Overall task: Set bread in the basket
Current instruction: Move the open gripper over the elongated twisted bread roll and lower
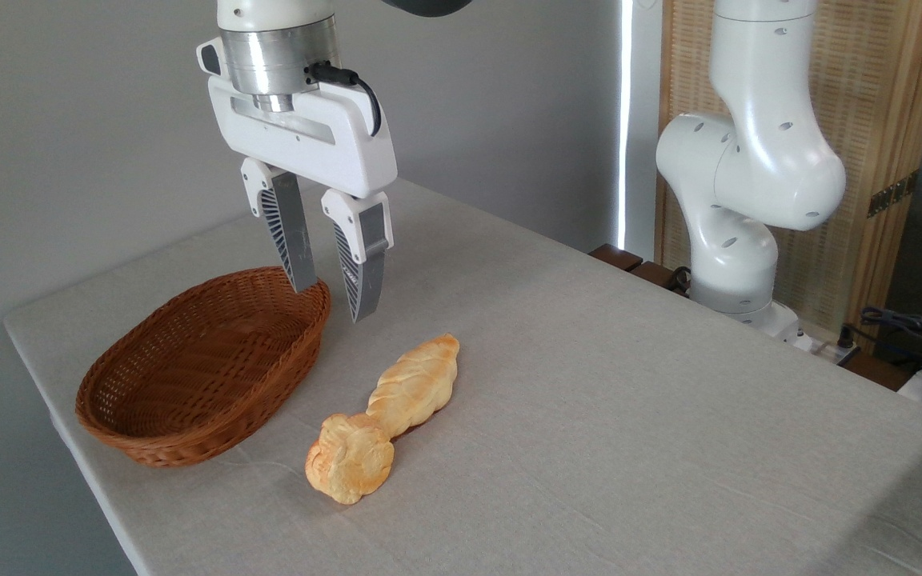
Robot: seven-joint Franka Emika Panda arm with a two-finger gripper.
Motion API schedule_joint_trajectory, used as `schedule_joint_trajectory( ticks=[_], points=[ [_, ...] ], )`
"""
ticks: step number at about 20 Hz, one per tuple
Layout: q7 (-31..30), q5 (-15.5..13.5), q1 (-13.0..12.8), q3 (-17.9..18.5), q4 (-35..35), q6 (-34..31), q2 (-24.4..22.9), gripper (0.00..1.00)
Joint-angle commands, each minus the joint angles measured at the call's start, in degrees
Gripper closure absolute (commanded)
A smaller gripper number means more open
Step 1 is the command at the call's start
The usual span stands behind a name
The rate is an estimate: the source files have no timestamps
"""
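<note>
Grey cloth covers the table point(629, 384), which fills most of the frame. The basket point(189, 368), brown woven wicker, sits empty at centre left. The gripper point(334, 302) hangs from the upper left of the frame, above the basket's right rim, fingers apart and holding nothing. The bread point(417, 384), a pale golden braided loaf, lies on the cloth just right of the basket, near frame centre; its lower tip touches a round orange-golden roll point(349, 458). The loaf is probably light, with a firm crust that could dent under hard closure. Grasp across the wide middle of the braid, jaws on its long sides, well clear of the roll.
</note>
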Motion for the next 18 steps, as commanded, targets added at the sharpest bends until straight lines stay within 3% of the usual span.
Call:
schedule_joint_trajectory(
  ticks=[1,11,18],
  points=[
    [1.1,-1.0,1.1,-0.2,1.0,-1.4,0.0,0.0],
    [1.0,-1.0,0.0,-0.7,-0.8,-0.9,-0.4,0.0],
    [0.9,-1.5,-0.9,-0.7,-14.2,4.0,-7.1,0.0]
  ],
)
